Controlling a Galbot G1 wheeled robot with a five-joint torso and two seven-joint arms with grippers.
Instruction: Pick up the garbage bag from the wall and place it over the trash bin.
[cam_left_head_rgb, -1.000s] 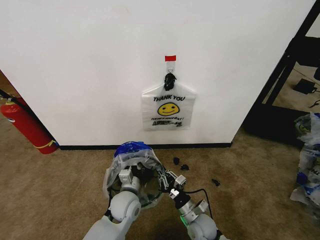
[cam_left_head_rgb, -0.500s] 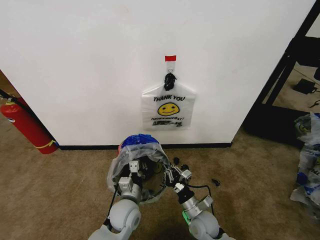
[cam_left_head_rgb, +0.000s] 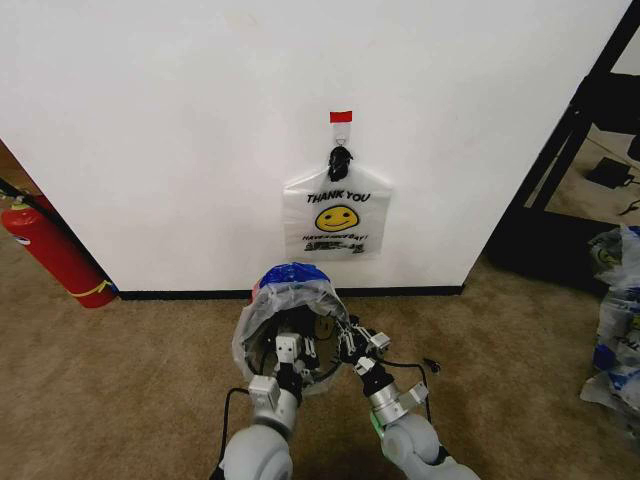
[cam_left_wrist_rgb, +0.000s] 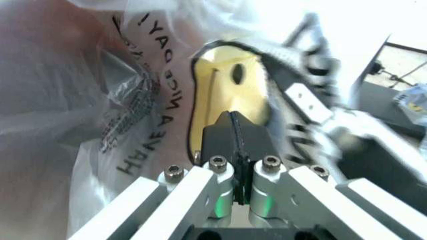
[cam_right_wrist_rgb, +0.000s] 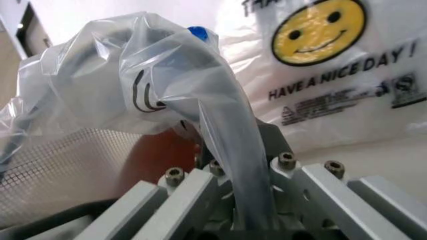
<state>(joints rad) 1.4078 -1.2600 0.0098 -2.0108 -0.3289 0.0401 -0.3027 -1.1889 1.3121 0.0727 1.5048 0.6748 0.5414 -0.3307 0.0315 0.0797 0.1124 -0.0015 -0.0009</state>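
Head view: garbage bag (cam_left_head_rgb: 290, 300) spread open over trash bin (cam_left_head_rgb: 300, 350), on the carpet (cam_left_head_rgb: 120, 380) just in front of the wall (cam_left_head_rgb: 180, 130), black baseboard (cam_left_head_rgb: 180, 294) behind. Blue patch at the bag's far rim. Left gripper (cam_left_head_rgb: 291, 348) reaching into the bag mouth, right gripper (cam_left_head_rgb: 358, 345) at the bag's right edge, both close together. Second flat bag (cam_left_head_rgb: 337, 213) with smiley print hanging on the wall from a hook (cam_left_head_rgb: 341, 133) under a red tape strip (cam_left_head_rgb: 341, 117), black knot at its handles, well above the fingers. Red fire extinguisher (cam_left_head_rgb: 55, 250) far off to the left against the wall. Small black bits on the carpet near the right gripper.

Left wrist view: left gripper (cam_left_wrist_rgb: 235, 145) with black fingers (cam_left_wrist_rgb: 217, 142) pressed together, clenched, no gap visible; cannot tell whether film is pinched between them. Bag plastic (cam_left_wrist_rgb: 100, 100) with "HAVE A NICE DAY" print and yellow smiley wrapped right beyond and beside the fingertips.

Right wrist view: right gripper (cam_right_wrist_rgb: 240, 195) grasping a twisted strand of the garbage bag (cam_right_wrist_rgb: 153, 80); strand runs straight down between the fingers. Bunched plastic with blue spot just ahead of the fingers. Black mesh of the trash bin (cam_right_wrist_rgb: 73, 165) under the film beside them, red showing through. Flat bag on the wall (cam_right_wrist_rgb: 327, 75) beyond.
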